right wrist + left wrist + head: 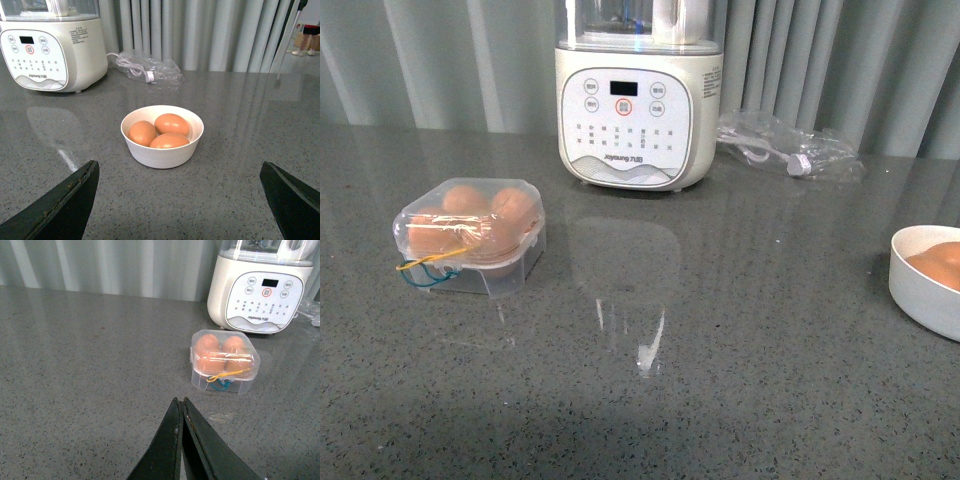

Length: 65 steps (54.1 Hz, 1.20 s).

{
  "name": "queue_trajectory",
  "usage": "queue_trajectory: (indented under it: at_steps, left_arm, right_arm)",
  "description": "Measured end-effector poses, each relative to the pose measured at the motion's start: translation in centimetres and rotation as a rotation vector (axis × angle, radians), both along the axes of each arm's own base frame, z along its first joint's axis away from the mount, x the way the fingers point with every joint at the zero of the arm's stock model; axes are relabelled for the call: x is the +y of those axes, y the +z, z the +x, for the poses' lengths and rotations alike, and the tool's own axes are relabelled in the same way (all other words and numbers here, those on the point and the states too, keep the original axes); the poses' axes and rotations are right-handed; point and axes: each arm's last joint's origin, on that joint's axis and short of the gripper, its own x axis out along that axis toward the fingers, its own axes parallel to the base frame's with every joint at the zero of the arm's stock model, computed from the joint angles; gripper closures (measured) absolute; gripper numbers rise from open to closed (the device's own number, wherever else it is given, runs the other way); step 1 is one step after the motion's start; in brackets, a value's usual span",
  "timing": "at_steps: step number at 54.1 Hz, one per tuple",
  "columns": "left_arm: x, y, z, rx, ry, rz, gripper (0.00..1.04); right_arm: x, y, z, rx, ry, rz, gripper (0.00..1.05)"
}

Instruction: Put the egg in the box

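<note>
Your clear egg box point(470, 235) sat at the left of the front view with its lid down, yellow and blue elastic bands point(428, 268) hanging at its front corner. Through the plastic you could count at least three brown eggs, though glare on the lid made a fourth uncertain. The white bowl point(162, 150), centre of the right wrist view, held three eggs; the nearest egg point(169, 141) lay against the front wall. Your right gripper point(180, 200) was spread wide and empty, its fingers point(60, 205) low in both corners, the bowl beyond and between them. Your left gripper point(181, 405) was pinched together on nothing, the box up and right of its tips. One Joyoung blender point(638, 95) stood top centre, a plastic bag point(790, 148) beside it.
</note>
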Motion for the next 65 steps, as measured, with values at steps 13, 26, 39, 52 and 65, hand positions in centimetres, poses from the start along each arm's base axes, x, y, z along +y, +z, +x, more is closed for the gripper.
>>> queue_trajectory:
  at_steps: [13, 26, 39, 52, 65]
  left_arm:
    - [-1.4, -1.2, -0.8, 0.017, 0.000, 0.000, 1.01]
    - [-1.5, -1.9, -1.4, -0.002, -0.008, 0.000, 1.01]
    - [-1.5, -2.0, -1.5, -0.022, -0.009, 0.000, 1.01]
    - [-1.5, -2.0, -1.5, -0.022, -0.008, 0.000, 0.95]
    - [-1.5, -2.0, -1.5, -0.022, -0.008, 0.000, 0.59]
  right_arm:
    - [0.0, 0.0, 0.0, 0.000, 0.000, 0.000, 0.07]
    - [0.0, 0.0, 0.0, 0.000, 0.000, 0.000, 0.07]
    - [0.0, 0.0, 0.0, 0.000, 0.000, 0.000, 0.07]
    - [0.0, 0.0, 0.0, 0.000, 0.000, 0.000, 0.07]
    - [0.0, 0.0, 0.0, 0.000, 0.000, 0.000, 0.07]
